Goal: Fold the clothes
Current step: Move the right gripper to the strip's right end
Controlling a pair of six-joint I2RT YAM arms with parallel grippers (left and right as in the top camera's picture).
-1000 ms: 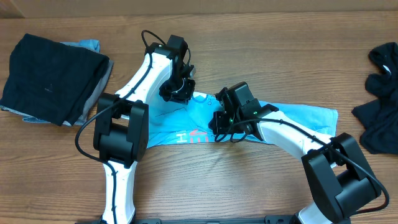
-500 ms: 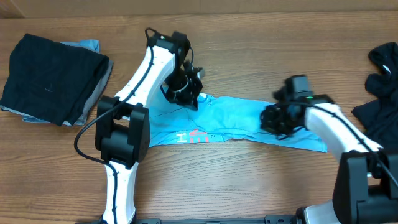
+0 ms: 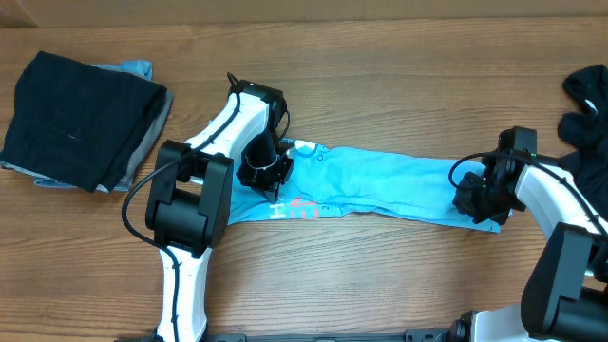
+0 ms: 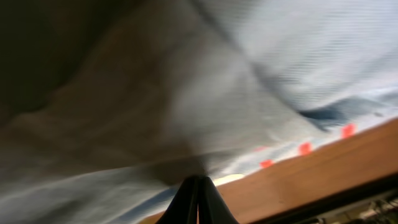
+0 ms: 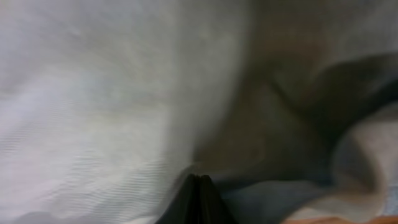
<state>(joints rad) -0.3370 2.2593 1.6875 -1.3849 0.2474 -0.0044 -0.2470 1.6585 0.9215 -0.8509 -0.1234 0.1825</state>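
Only a white letter "H" can be read. The clearest lettering (image 3: 294, 208) stands on the light blue fabric T-shirt (image 3: 380, 180), left of centre in the overhead frame: a short row of red and white block marks near its lower edge, the rest too small to make out. The left wrist view shows it lower right as blurred red flecks.

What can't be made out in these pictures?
- Overhead: the rest of the lettering on the light blue T-shirt, too small and partly under the left arm.
- Overhead: black garments at right, cut off by the frame edge.
- Overhead: pieces under the folded black stack, covered by it.
- Wrist views: cloth too close, blurred.
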